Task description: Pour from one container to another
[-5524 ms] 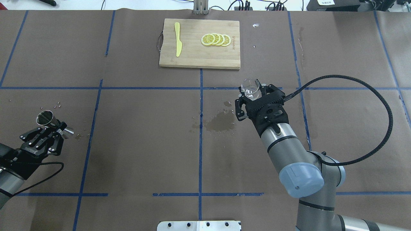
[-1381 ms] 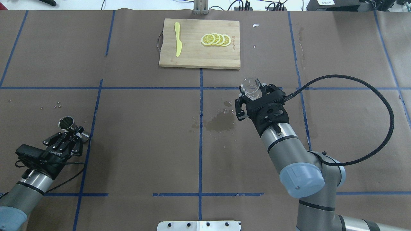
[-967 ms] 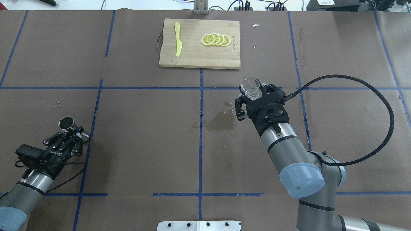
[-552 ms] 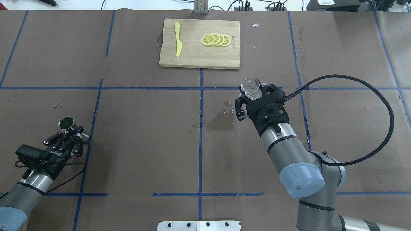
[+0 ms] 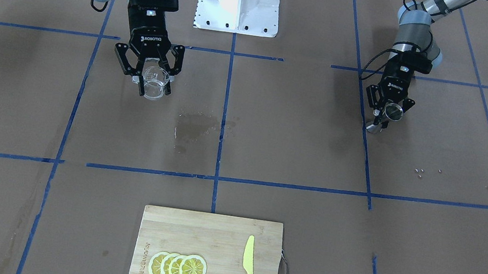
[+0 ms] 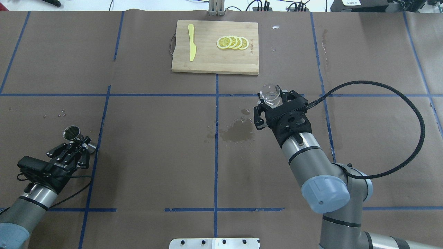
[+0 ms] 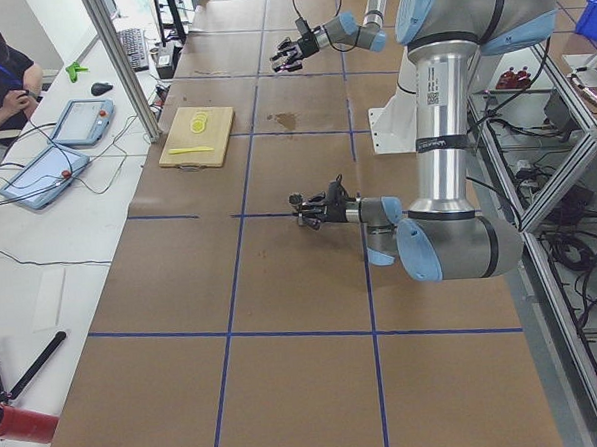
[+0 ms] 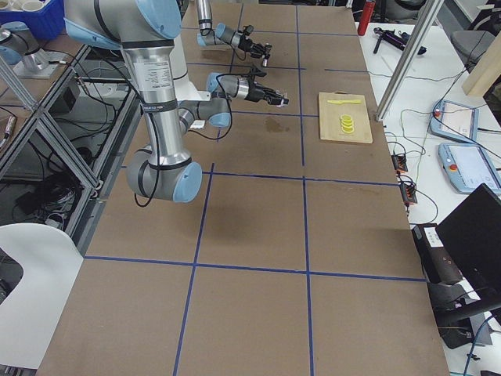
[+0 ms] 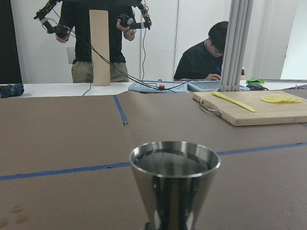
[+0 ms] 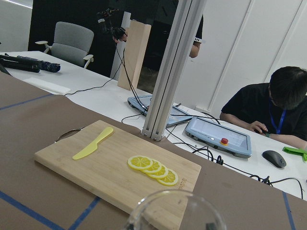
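Observation:
The steel jigger (image 6: 71,132) is at the table's left, upright in the left wrist view (image 9: 173,178), its open top cone dark inside. My left gripper (image 6: 77,144) is shut on its narrow waist and holds it low over the paper; it also shows in the front view (image 5: 388,115). The clear cup (image 6: 270,95) sits right of centre between the fingers of my right gripper (image 6: 276,101), which is shut on it. The front view shows the cup (image 5: 154,85) with faint markings. Only the cup's rim (image 10: 175,210) shows in the right wrist view. The two containers are far apart.
A wooden cutting board (image 6: 207,58) at the far middle carries lemon slices (image 6: 232,42) and a yellow knife (image 6: 191,42). A wet stain (image 6: 237,132) darkens the paper left of the cup. Small bits (image 6: 62,112) lie beyond the jigger. People sit and stand past the far edge.
Since 5.5 s ago my left gripper has carried the jigger to the right and lower. Over the last 1.4 s nothing has moved. The right gripper and cup have stayed put.

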